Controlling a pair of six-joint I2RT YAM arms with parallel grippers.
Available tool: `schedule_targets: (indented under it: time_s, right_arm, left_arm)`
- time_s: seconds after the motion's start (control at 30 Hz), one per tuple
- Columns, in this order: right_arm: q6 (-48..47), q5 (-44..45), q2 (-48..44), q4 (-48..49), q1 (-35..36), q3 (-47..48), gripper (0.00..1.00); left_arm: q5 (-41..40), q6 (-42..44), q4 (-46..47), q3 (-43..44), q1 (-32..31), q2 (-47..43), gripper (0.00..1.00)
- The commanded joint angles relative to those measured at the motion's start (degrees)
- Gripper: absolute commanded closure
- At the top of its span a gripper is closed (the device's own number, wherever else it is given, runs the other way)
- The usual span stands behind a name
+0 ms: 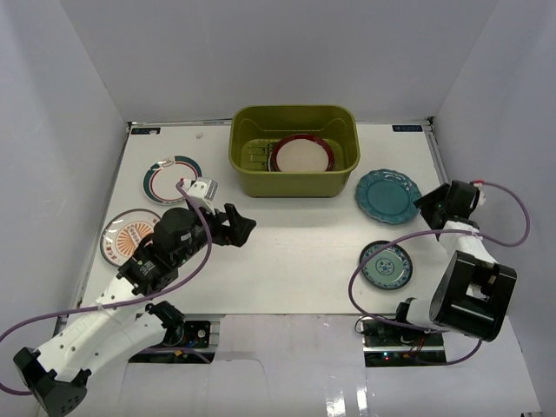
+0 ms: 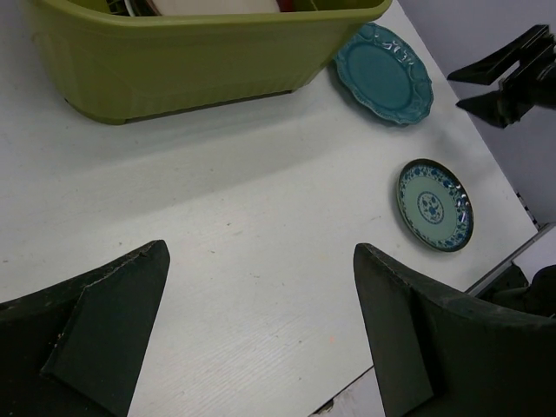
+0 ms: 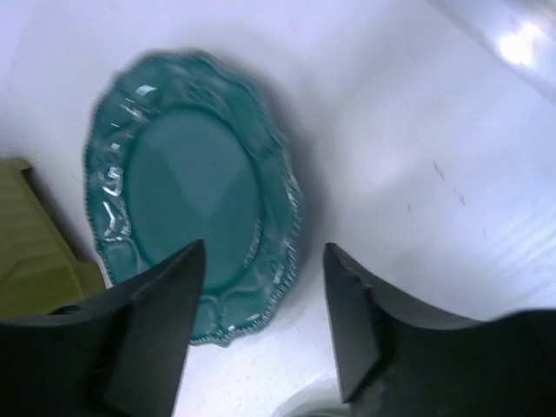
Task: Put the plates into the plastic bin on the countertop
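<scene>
**Both sets of fingers open, six plates in sight, two of them in the bin**

Nearest my bases, the orange-patterned plate (image 1: pixel 128 236) lies flat on the left. Its sunburst design is partly covered by my left arm. On the right, the small teal plate (image 1: pixel 387 264) is round and glossy, with a dark blue painted border and a central medallion.

My left gripper (image 2: pixel 261 287) hangs over the middle of the white countertop (image 1: pixel 295 252). Its matte black fingers (image 2: pixel 104 321) are spread wide, with only tabletop showing between them. My right gripper (image 3: pixel 265 287) also has its fingers apart. It sits low at the edge of the teal scalloped plate (image 3: pixel 187 191), whose embossed, wavy rim is blurred in the wrist view, so I cannot tell whether a fingertip touches it.

Further out on the left is a white plate with a red-and-teal striped rim (image 1: pixel 171 180).

At the far side stands the olive-green plastic bin (image 1: pixel 295 182), rectangular with rounded corners, a rolled rim and a ribbed floor. A dark red plate with a pale centre (image 1: pixel 301 156) lies inside on top of another plate. My left wrist view cuts off the bin's contents.

Two small labels (image 1: pixel 146 130) at the far corners are too small to read.
</scene>
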Motion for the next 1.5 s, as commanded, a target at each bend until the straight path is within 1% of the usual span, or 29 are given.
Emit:
schedule_targets:
  time_s: [0.0,0.03,0.17,0.27,0.3,0.37,0.47,0.5,0.53,0.63,0.67,0.73,0.8,0.83,0.87,0.9,0.93,0.97,1.03,1.1,1.17,1.2,1.23,1.27,1.3,1.37,1.4,1.43,1.47]
  right_arm:
    - [5.9,-9.2,-0.3,10.1,-1.9,-3.5,0.32]
    - [5.9,-9.6,0.6,11.0,-2.4,-5.3,0.27]
    - [9.3,-11.9,4.6,16.3,-3.6,-8.8,0.27]
    - [13.3,-13.7,9.7,23.4,-3.6,-11.2,0.34]
    - [16.2,-14.6,11.2,28.7,-3.6,-11.8,0.36]
    - [19.9,-17.4,16.6,34.2,-3.5,-13.0,0.41]
    - [27.1,-17.9,21.6,45.3,-3.1,-16.2,0.45]
    - [28.3,-18.0,22.6,47.5,-3.0,-17.3,0.49]
    - [30.2,-18.2,24.4,52.0,-3.0,-17.9,0.64]
    - [33.3,-17.2,24.8,59.1,-3.0,-21.3,0.9]
    - [34.1,-16.7,23.8,62.6,-3.0,-22.0,0.92]
    - [33.7,-14.3,18.4,62.0,-3.0,-22.8,0.92]
    - [31.4,-12.9,13.1,57.9,-3.0,-22.2,0.92]
    - [30.0,-11.0,7.1,55.6,-2.8,-20.2,0.92]
    - [26.8,-9.7,3.7,49.7,-2.6,-18.8,0.92]
    - [24.5,-8.3,0.7,46.5,-2.0,-17.0,0.92]
    - [22.1,-6.1,-4.8,43.5,-1.6,-15.0,0.92]
    - [17.9,-5.2,-7.2,39.4,-0.6,-10.8,0.92]
    - [14.5,-3.6,-12.0,37.4,0.8,-6.8,0.92]
    - [10.8,-3.2,-14.0,36.8,3.8,-1.7,0.92]
    - [8.4,-5.1,-13.8,36.8,7.9,4.0,0.92]
    - [7.1,-7.1,-10.7,35.9,9.2,6.6,0.92]
    - [6.5,-11.9,-8.8,34.8,10.6,9.6,0.92]
    - [5.6,-13.6,-6.5,32.8,12.3,12.7,0.92]
    - [4.5,-14.4,-2.3,30.6,16.2,19.4,0.92]
    - [0.3,-15.6,2.2,23.3,20.6,26.2,0.92]
    - [-0.9,-16.5,7.6,20.1,23.8,33.9,0.92]
    - [-2.3,-17.7,10.0,15.5,25.0,37.2,0.92]
    - [-2.5,-18.5,12.5,14.3,26.2,39.8,0.92]
  left_arm:
    - [-0.5,0.9,-0.2,-0.5,-0.9,-0.7,0.02]
    - [-0.5,0.9,-0.3,-0.5,-0.9,-0.7,0.02]
    - [-1.0,0.9,-0.4,-0.6,-1.1,-0.3,0.02]
    - [-1.5,1.0,-0.5,-0.5,-1.1,0.2,0.02]
    - [-2.0,0.9,-0.6,-0.5,-1.1,0.3,0.02]
    - [-2.5,0.8,-0.8,-0.3,-1.1,0.7,0.02]
    - [-3.1,0.7,-0.9,-0.3,-1.1,0.9,0.02]
    - [-3.2,0.7,-0.9,-0.3,-1.0,1.2,0.02]
    - [-3.4,0.7,-0.9,-0.3,-1.0,1.3,0.02]
    - [-3.6,0.7,-0.9,-0.3,-1.0,1.5,0.02]
    - [-3.9,0.7,-0.9,-0.3,-0.9,1.6,0.02]
    - [-3.9,0.7,-0.9,-0.3,-0.8,1.8,0.02]
    - [-4.1,0.7,-0.9,-0.3,-0.7,1.9,0.02]
    - [-4.2,0.7,-1.0,-0.3,-0.7,2.0,0.02]
    - [-4.6,0.6,-1.0,-0.2,-0.7,1.9,0.02]
    - [-6.3,0.2,-1.3,-0.1,-0.6,1.6,0.02]
    - [-7.4,0.0,-1.6,0.0,-0.6,0.6,0.02]
    - [-9.1,-0.6,-1.5,-0.2,-0.4,-0.1,0.02]
    - [-10.2,-0.8,-1.0,-0.7,-0.2,-1.4,0.02]
    - [-9.8,-0.6,-0.3,-1.1,0.2,-2.3,0.02]
    - [-8.3,-0.5,0.1,-1.2,0.4,-1.4,0.02]
    - [-7.8,-0.4,0.3,-1.2,0.3,-1.0,0.02]
    - [-6.9,-0.4,0.3,-1.1,0.4,-0.5,0.02]
    - [-6.6,-0.6,0.3,-1.1,0.4,-0.2,0.02]
    - [-6.3,-0.8,0.4,-1.1,0.4,0.1,0.02]
    - [-5.6,-1.8,0.6,-1.4,0.4,0.3,0.02]
    - [-5.2,-2.2,0.9,-1.6,0.4,0.7,0.02]
    - [-4.0,-2.9,1.0,-1.6,0.4,0.8,0.02]
    - [-3.7,-3.2,1.0,-1.7,0.4,1.3,0.02]
